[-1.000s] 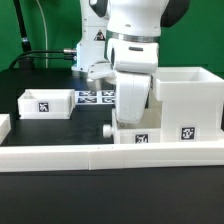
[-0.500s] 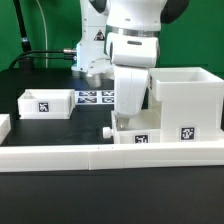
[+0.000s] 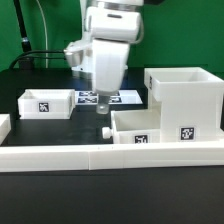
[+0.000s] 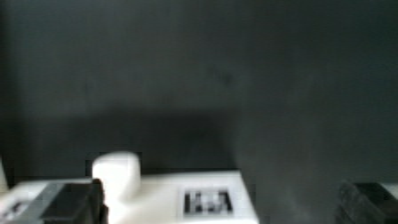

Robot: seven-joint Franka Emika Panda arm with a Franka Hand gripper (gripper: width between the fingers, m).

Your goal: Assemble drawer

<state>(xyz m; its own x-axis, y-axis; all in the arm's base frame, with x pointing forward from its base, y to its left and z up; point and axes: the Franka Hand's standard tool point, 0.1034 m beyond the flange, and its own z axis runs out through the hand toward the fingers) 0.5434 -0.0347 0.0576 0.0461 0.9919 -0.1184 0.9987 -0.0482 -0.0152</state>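
Observation:
The drawer housing (image 3: pixel 185 98) is a large white open box at the exterior view's right, with a tag on its front. A shallow white tray (image 3: pixel 140 127) lies next to it, its knob (image 3: pixel 103 130) pointing to the exterior view's left. A second tray (image 3: pixel 45 102) sits at the left. My gripper (image 3: pixel 103 116) hangs just above the knob end of the middle tray. In the blurred wrist view the dark fingers (image 4: pixel 63 200) stand wide apart, with the tray's tagged face (image 4: pixel 210 198) and white knob (image 4: pixel 116 172) between them. Nothing is held.
The long low white border rail (image 3: pixel 100 153) runs along the front. The marker board (image 3: pixel 125 96) lies flat behind the arm. A small white piece (image 3: pixel 3 124) sits at the exterior view's far left edge. Cables (image 3: pixel 40 55) lie at the back left.
The arm has swung toward the exterior view's left and risen, uncovering the middle tray. The trays and the housing have not moved.

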